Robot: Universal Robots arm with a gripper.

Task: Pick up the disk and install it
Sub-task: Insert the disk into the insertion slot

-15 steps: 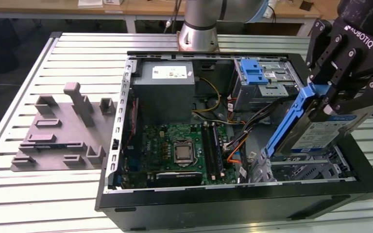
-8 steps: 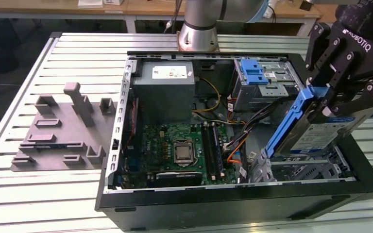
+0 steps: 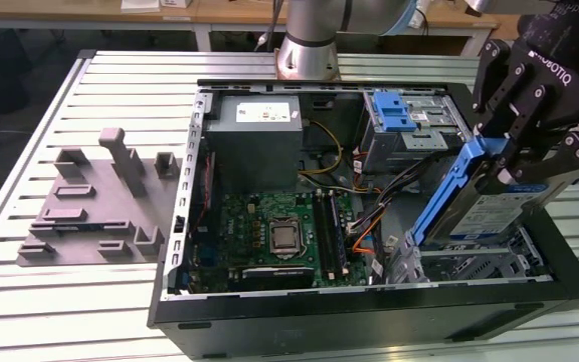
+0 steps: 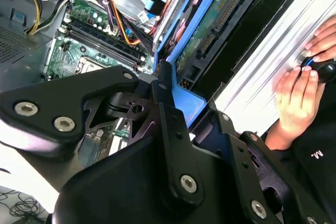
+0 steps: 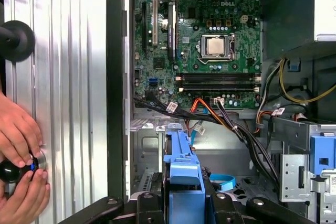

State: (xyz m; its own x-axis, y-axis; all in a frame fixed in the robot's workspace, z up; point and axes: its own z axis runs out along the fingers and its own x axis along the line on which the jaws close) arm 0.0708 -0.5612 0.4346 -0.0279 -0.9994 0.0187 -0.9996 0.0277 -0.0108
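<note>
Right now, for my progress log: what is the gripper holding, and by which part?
The gripper holds the disk, clamped across its upper end.

Print on hardware
White lettering marks the gripper (image 3: 526,170); the disk (image 3: 491,215) and power supply (image 3: 259,128) carry labels, wording too small to tell.

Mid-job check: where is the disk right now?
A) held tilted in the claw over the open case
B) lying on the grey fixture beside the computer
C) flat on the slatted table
A: in the exterior view the claw grips the disk, tilted, above the open case.
</note>
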